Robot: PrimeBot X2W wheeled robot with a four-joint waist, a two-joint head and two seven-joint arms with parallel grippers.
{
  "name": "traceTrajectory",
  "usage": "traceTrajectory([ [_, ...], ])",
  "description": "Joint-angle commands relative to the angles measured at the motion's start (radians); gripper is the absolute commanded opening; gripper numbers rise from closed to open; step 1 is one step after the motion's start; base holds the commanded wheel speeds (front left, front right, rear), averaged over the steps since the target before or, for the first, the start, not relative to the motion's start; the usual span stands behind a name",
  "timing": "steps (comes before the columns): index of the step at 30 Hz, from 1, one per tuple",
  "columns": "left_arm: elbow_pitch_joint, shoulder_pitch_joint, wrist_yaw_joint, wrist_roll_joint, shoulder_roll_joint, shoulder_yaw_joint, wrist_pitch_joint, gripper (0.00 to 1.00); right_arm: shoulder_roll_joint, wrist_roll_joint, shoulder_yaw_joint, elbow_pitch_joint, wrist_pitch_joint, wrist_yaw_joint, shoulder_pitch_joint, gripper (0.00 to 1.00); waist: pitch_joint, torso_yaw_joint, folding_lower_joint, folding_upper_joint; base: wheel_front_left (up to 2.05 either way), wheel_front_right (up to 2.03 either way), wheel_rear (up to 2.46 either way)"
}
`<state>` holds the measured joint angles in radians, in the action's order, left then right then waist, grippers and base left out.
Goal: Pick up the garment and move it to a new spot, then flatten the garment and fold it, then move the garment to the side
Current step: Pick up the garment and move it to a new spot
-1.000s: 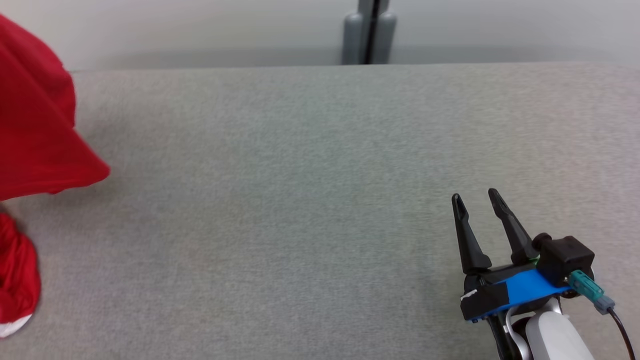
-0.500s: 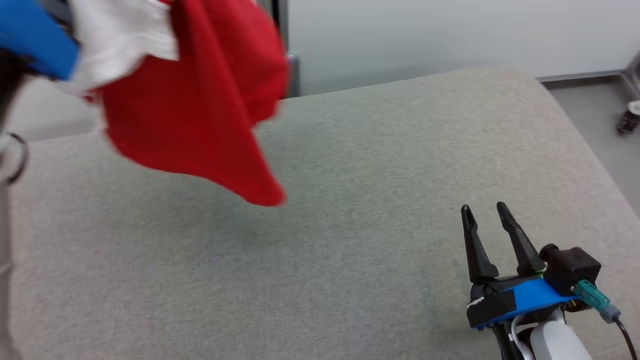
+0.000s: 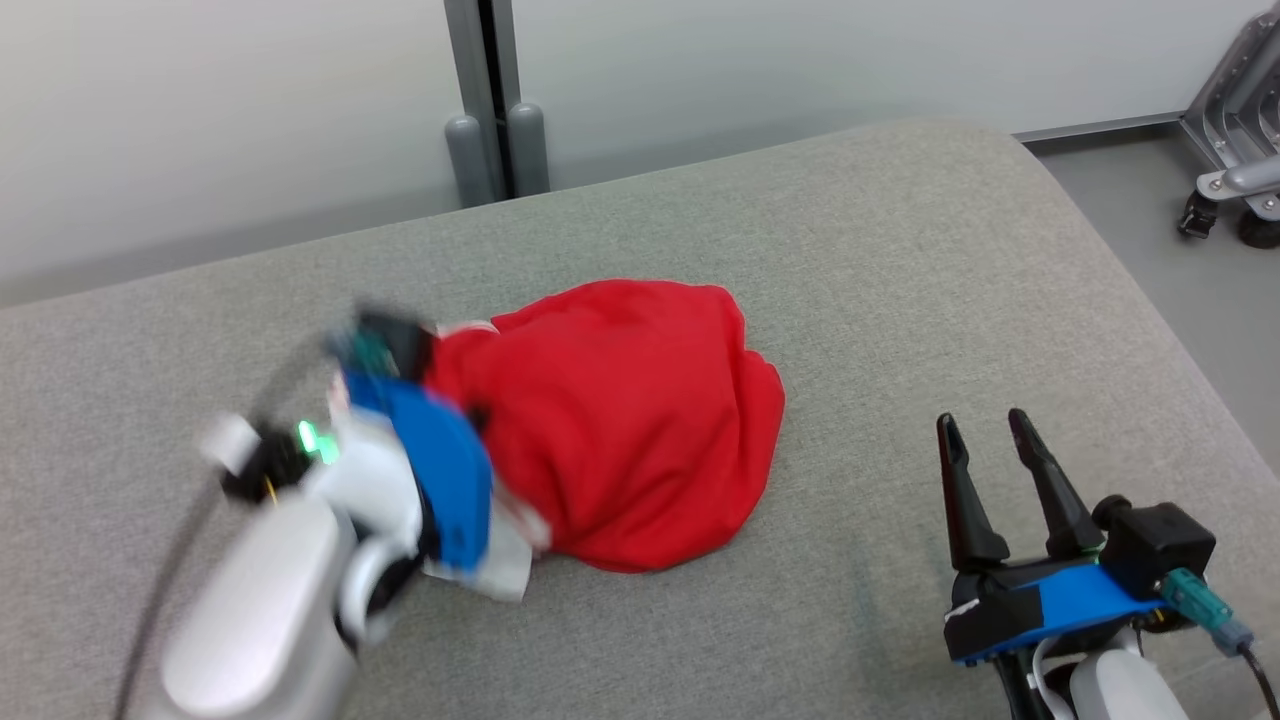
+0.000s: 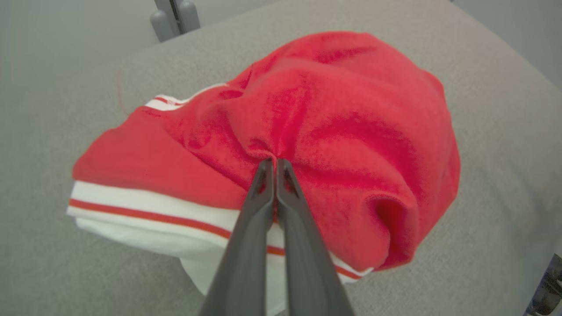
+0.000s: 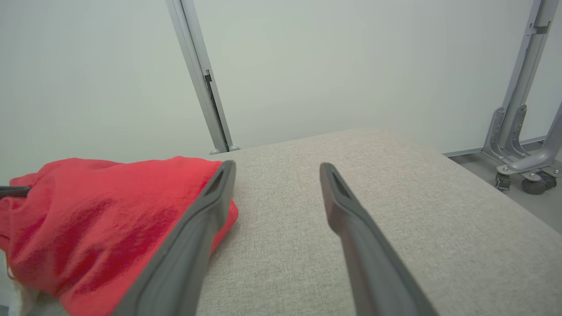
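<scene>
The garment [image 3: 620,420] is red with white, red-striped trim and lies bunched in a heap on the grey padded surface [image 3: 900,260]. In the left wrist view my left gripper [image 4: 272,161] is shut, pinching a fold of the red garment [image 4: 333,127] at the top of the heap. In the head view that arm's blurred wrist covers the heap's left side, and white trim [image 3: 500,560] shows beneath it. My right gripper [image 3: 983,420] stands open at the lower right, apart from the cloth. Between its fingers is bare surface, and the garment [image 5: 101,224] lies to its left.
A grey post [image 3: 490,110] stands against the pale wall behind the surface. The surface's rounded right edge drops to the floor, where a wheeled metal frame [image 3: 1235,130] stands at the far right.
The head camera has swung. The garment hung in the air from my left gripper half a second ago and now rests in a heap on the surface. The right gripper stays open.
</scene>
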<state>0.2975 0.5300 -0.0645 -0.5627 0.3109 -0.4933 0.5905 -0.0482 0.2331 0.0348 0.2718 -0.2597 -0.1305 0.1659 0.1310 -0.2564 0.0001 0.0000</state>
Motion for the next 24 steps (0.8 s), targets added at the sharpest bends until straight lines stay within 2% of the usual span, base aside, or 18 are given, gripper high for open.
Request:
traceTrajectory([
  [1, 0.031, -0.049, 0.011, 0.023, -0.004, -0.023, -0.019, 0.42, -0.004, -0.003, 0.007, 0.000, -0.005, 0.000, -0.011, 1.00, -0.004, 0.002, -0.0001, 0.0000, 0.00, 0.00, 0.00],
  [2, 0.045, -0.064, 0.023, 0.027, -0.023, -0.025, -0.050, 0.95, -0.004, -0.008, 0.005, -0.003, -0.005, 0.000, -0.010, 1.00, -0.003, 0.007, -0.0001, 0.0000, 0.00, 0.00, 0.00],
  [3, 0.059, -0.083, 0.033, 0.033, -0.036, -0.025, -0.084, 1.00, -0.004, -0.013, 0.002, -0.004, -0.005, 0.000, -0.011, 1.00, -0.004, 0.012, -0.0001, 0.0000, 0.00, 0.00, 0.00],
  [5, 0.080, -0.131, 0.043, 0.031, -0.066, -0.030, -0.155, 1.00, -0.005, -0.024, -0.016, -0.009, 0.001, 0.000, -0.020, 1.00, -0.007, 0.032, -0.0001, 0.0000, 0.00, 0.00, 0.00],
  [7, 0.071, -0.156, 0.024, 0.014, -0.092, -0.011, -0.265, 1.00, -0.005, -0.039, -0.043, -0.020, 0.009, 0.000, -0.027, 1.00, -0.010, 0.052, -0.0001, 0.0000, 0.00, 0.00, 0.00],
  [10, 0.055, -0.208, 0.013, 0.006, -0.095, 0.023, -0.418, 1.00, -0.004, -0.051, -0.084, -0.039, 0.020, 0.000, -0.035, 1.00, -0.023, 0.081, -0.0001, 0.0000, 0.00, 0.00, 0.00],
  [18, -0.068, -0.358, 0.032, -0.001, -0.064, 0.142, -0.772, 1.00, -0.004, -0.082, -0.165, -0.099, 0.056, 0.000, -0.074, 1.00, -0.055, 0.157, -0.0001, 0.0000, 0.00, 0.00, 0.00],
  [24, -0.160, -0.462, 0.046, 0.032, -0.047, 0.212, -0.851, 1.00, -0.005, -0.088, -0.178, -0.130, 0.083, 0.000, -0.100, 1.00, -0.079, 0.194, -0.0001, 0.0000, 0.00, 0.00, 0.00],
])
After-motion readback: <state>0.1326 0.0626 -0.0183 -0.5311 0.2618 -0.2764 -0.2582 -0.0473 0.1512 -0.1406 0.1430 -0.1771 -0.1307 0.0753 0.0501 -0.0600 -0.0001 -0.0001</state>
